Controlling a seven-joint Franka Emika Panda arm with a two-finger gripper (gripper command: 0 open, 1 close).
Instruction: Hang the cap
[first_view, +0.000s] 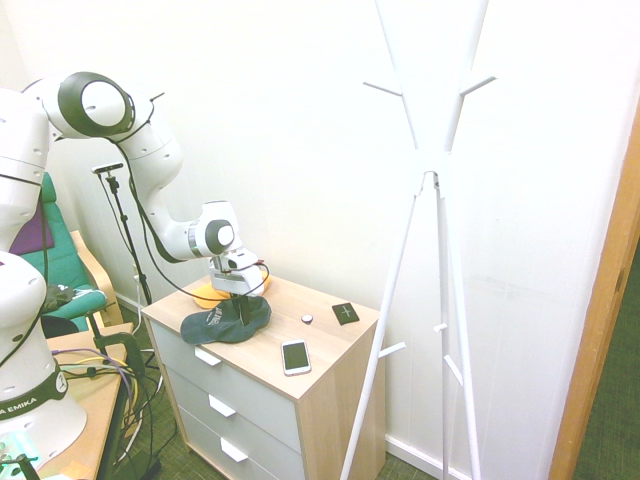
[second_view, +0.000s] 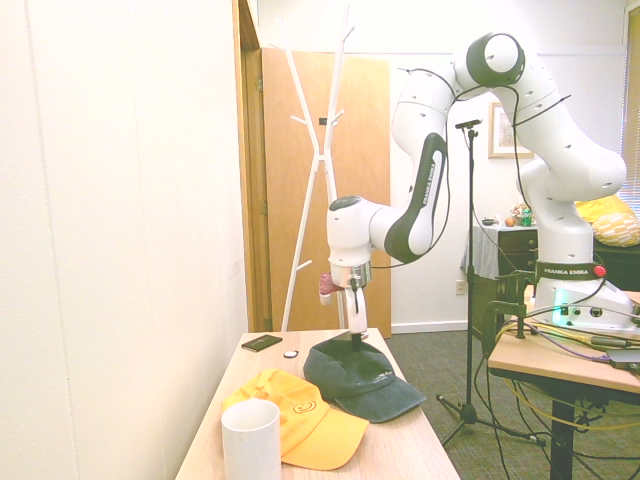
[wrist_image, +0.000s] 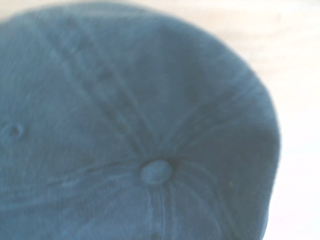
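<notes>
- Orange-yellow cap (first_view: 213, 292) lies on the wooden dresser top (first_view: 325, 352) just behind the gripper (first_view: 241, 311) in the first exterior view, mostly hidden by the arm's wrist; in the second exterior view it sits nearer the camera than the gripper, brim toward the lens, with a small face mark on its crown.
- Dark slate-blue cap (first_view: 228, 320) rests flat on the dresser directly under the gripper, its brim with pale lettering pointing to the gripper's left in the first exterior view.
- The gripper points almost straight down at the crown of the cap, its fingers drawn close together and pinching the fabric at the top of the crown; the cap is not lifted off the wood.
- In the wrist view the crown fills nearly the whole picture, the seams meeting at its top button (wrist_image: 157, 171).
- A small round white object (first_view: 307, 318) lies just to the right of the gripper, with a black square card (first_view: 345, 312) beyond it.
- A white phone (first_view: 295, 356) lies face up, right of the gripper and nearer the front edge.
- A white coat stand (first_view: 438, 230) rises well to the right of the gripper, beside the dresser.
</notes>
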